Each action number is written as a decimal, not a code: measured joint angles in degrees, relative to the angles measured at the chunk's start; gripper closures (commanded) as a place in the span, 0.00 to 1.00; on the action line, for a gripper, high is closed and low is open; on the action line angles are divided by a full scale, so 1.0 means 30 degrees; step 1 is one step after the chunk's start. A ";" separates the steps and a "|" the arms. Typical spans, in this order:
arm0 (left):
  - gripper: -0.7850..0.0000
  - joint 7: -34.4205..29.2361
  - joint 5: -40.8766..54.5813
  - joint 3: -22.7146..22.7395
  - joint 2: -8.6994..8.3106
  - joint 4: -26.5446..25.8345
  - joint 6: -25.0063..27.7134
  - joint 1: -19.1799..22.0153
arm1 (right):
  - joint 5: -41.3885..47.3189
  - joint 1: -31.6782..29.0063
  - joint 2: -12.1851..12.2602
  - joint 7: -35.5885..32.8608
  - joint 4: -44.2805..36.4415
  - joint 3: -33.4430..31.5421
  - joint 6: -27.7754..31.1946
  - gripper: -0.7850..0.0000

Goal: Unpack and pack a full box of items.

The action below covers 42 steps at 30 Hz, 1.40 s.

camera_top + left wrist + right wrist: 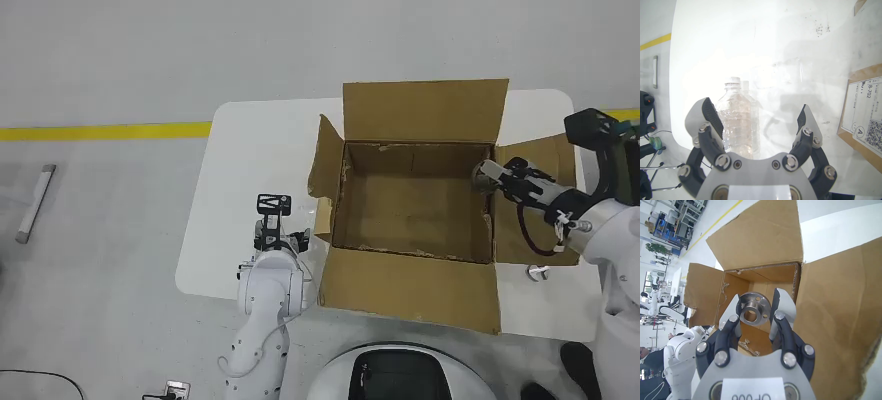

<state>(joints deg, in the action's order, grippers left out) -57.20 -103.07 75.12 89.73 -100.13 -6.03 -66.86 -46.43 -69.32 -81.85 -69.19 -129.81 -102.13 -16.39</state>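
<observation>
Steel flange clamped in right end effector.

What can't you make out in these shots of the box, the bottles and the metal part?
Bottles: left wrist view, bottoms hidden behind the left gripper; the rear one is mostly behind the front one.
Box floor: right wrist view, partly covered by the metal flange and right gripper.
Metal flange, top view: too small to show detail.
</observation>
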 measured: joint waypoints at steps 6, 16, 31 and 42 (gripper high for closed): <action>0.00 0.0000 0.0000 0.0000 0.0000 0.0000 0.0000 0.0000 | 0.1126 -0.0595 0.0145 0.1203 -0.1355 -0.1128 -0.0464 1.00; 0.00 0.0000 0.0000 0.0000 0.0000 0.0000 0.0000 0.0000 | 0.1692 -0.1153 0.0753 0.1224 -0.1612 -0.6928 -0.0770 1.00; 0.00 0.0000 0.0000 0.0000 0.0000 0.0000 0.0000 0.0000 | -0.6429 -0.4424 0.1562 -0.2966 0.0498 -0.6454 -0.1733 1.00; 0.00 0.0000 0.0000 0.0000 0.0000 0.0000 0.0000 0.0000 | -0.8084 -0.4612 0.1719 -0.2715 0.3125 -0.4300 -0.1744 1.00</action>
<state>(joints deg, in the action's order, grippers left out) -57.20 -103.07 75.12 89.73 -100.13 -6.03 -66.86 -70.68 -83.16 -76.69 -77.33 -120.43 -115.03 -21.62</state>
